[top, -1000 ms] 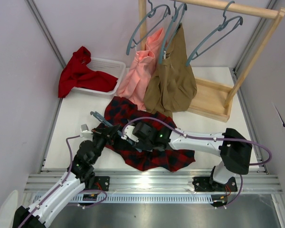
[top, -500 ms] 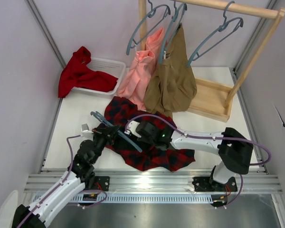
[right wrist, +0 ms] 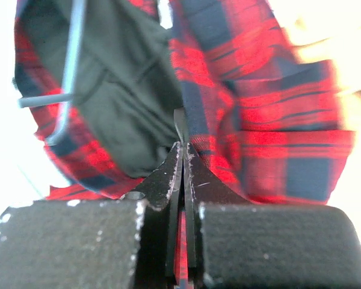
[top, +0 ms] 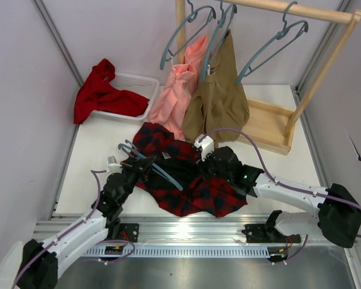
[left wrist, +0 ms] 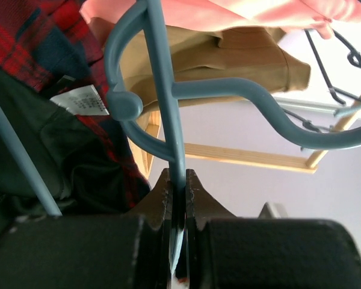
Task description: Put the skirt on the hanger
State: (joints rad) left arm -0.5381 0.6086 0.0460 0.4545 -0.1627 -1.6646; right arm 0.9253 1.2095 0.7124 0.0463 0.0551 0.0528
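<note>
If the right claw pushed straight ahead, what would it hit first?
The skirt: the right claw is shut on its edge, with more plaid and dark lining directly ahead.

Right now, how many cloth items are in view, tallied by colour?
Plain red cloth: 1
Pink garment: 1
Tan garment: 1
Red-and-black tartan skirt: 1
Total: 4
</note>
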